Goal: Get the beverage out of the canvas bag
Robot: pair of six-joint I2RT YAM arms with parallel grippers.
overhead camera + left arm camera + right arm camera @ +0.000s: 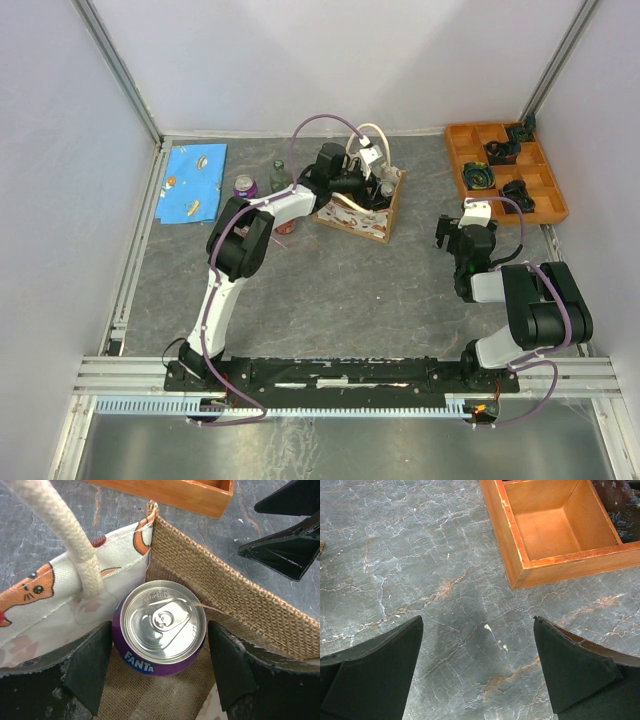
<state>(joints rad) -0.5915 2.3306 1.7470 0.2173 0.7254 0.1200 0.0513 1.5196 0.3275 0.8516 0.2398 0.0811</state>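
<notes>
The canvas bag [362, 214] stands at the back middle of the table, with tan burlap sides [240, 595], a cream printed panel and a white rope handle [65, 535]. A purple Fanta can [160, 625] stands upright inside it on the burlap floor, silver top up. My left gripper [366, 186] reaches down into the bag. In the left wrist view the left gripper [159, 635] is open, one finger on each side of the can, with a small gap on the right. My right gripper [452, 236] is open and empty above bare table [477, 625].
An orange compartment tray [505, 170] with dark objects sits at the back right; its corner shows in the right wrist view [520, 555]. A blue cloth [192, 183], another purple can [245, 186] and a small green bottle [279, 175] lie at the back left.
</notes>
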